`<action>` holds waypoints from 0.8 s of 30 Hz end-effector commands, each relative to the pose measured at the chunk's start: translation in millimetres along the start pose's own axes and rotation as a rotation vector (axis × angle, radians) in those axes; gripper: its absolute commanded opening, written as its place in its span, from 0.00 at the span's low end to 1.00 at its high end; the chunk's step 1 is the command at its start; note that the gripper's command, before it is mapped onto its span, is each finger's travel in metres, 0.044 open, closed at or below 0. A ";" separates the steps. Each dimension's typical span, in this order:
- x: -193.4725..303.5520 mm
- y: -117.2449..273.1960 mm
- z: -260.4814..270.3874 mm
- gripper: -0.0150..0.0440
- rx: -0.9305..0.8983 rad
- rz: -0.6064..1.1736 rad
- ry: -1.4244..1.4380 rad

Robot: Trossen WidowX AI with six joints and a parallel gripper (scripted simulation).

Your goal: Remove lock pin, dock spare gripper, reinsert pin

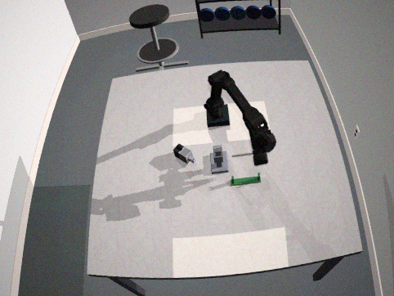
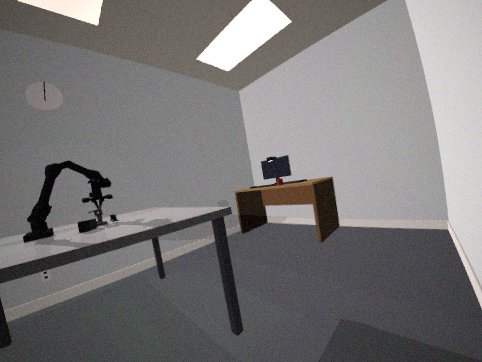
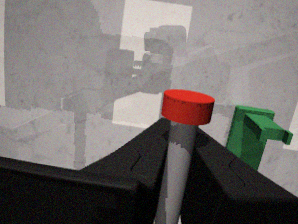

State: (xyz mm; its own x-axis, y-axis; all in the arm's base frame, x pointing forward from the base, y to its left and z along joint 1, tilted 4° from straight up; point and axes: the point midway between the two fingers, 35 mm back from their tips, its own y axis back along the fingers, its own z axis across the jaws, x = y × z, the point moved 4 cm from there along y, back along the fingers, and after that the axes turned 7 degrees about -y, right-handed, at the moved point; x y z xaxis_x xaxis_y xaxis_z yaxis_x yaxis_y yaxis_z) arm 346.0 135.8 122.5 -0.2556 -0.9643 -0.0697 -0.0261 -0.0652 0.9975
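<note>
From where I stand, looking down on the table, the black arm rises from its dark base just above the middle of the top view and reaches down to the right. Its pincer is closed on the lock pin, whose grey shaft sticks out toward the left in the top view. Close up in the wrist view, the pin's red head sits at the centre of the frame, above the dark fingers, with the shaft slanting down to the bottom edge. The pin is out of the mount, the grey piece near the centre of the top view; its tip points toward the upright part, with a gap between them. Left of the mount lies the spare gripper, a black block with a grey end, tilted in the frame and apart from the mount, so it isn't docked. A green bracket stands on the table just below and right of the mount in the top view; in the wrist view it shows at the right, beyond the fingers.
</note>
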 end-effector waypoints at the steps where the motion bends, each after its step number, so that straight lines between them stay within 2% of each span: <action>1: -5.5 0.6 -9.4 0.25 -0.001 0.001 0.000; 24: -35.5 0.3 -63.6 0.25 0.006 -0.002 -0.010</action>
State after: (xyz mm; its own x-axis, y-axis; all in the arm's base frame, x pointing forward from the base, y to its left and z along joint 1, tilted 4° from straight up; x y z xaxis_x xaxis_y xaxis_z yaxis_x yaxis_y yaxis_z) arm 410.2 152.5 127.1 -0.2681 -0.9605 -0.0743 -0.0345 -0.0675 0.9971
